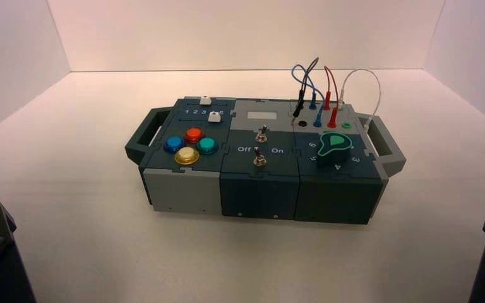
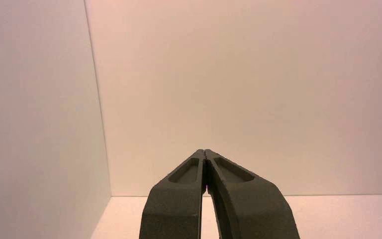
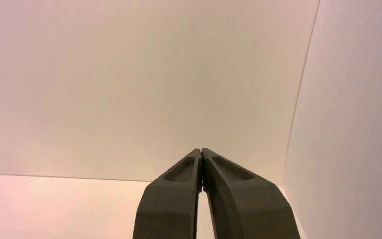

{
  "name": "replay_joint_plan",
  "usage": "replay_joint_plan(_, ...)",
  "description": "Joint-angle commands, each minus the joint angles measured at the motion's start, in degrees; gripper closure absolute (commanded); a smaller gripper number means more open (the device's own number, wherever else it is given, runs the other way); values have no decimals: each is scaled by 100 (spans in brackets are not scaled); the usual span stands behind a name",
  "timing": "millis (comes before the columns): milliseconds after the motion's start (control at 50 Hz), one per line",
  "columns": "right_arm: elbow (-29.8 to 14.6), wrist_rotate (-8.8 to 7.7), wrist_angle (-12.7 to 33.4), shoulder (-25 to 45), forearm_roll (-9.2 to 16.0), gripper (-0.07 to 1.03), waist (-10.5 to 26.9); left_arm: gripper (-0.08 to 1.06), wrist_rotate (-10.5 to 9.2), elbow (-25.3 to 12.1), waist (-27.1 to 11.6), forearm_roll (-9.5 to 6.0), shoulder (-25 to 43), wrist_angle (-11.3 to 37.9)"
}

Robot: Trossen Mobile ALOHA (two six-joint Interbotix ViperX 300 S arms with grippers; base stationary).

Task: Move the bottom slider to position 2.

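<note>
The box [image 1: 259, 189] stands in the middle of the table in the high view. The bottom slider [image 1: 214, 117], a small white squarish knob, sits on the dark teal panel at the box's back left. A like knob [image 1: 205, 100] sits just behind it. A row of small white numerals runs between them, and position 2 [image 1: 195, 112] lies to the left of the bottom slider's knob. My left gripper [image 2: 205, 152] is shut and empty, facing the back wall. My right gripper [image 3: 200, 150] is shut and empty too. Both arms are parked at the near corners, far from the box.
Four round coloured buttons [image 1: 190, 144] lie in front of the sliders. Two metal toggle switches [image 1: 261, 146] stand mid-box. A green dial [image 1: 333, 145] and plugged wires [image 1: 319, 88] are on the right. Handles [image 1: 142, 134] stick out at both ends. White walls enclose the table.
</note>
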Motion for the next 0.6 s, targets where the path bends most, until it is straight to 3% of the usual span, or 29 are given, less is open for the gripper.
replay_joint_plan(20, -193, -9, -9, 44, -18, 98, 9, 100, 0, -193, 9, 0, 26, -18)
replay_joint_plan(600, -237, -9, 176, 114, -18, 98, 35, 100, -18, -290, -35, 0, 141, 202)
